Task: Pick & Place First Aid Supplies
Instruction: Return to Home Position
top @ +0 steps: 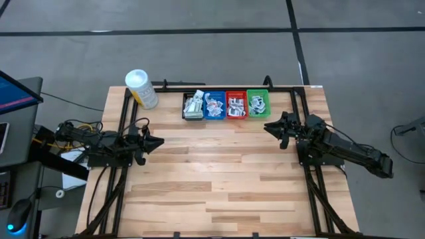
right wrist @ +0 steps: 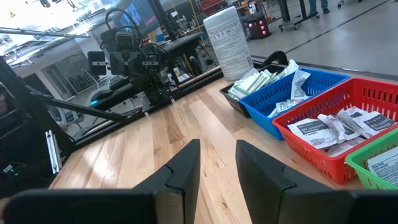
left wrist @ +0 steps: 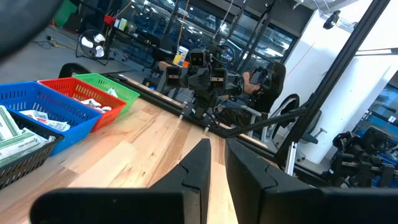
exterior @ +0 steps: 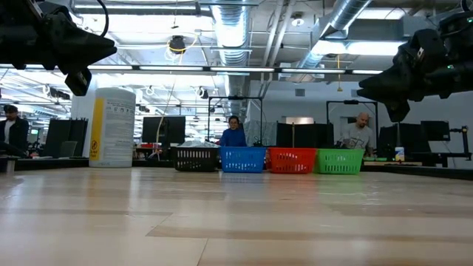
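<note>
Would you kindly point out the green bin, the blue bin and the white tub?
green bin (exterior: 340, 162), low view, its front wall.
blue bin (exterior: 242, 160), low view, its front wall.
white tub (exterior: 117, 129), low view, its white side.

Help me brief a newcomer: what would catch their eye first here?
A row of four small plastic bins, black, blue, red and green, stuffed with small flat white packets, lines the far edge of the wooden table. A white cylindrical tub with a yellow label stands at its far left corner. The left gripper and right gripper hang over bare wood at either side.
</note>
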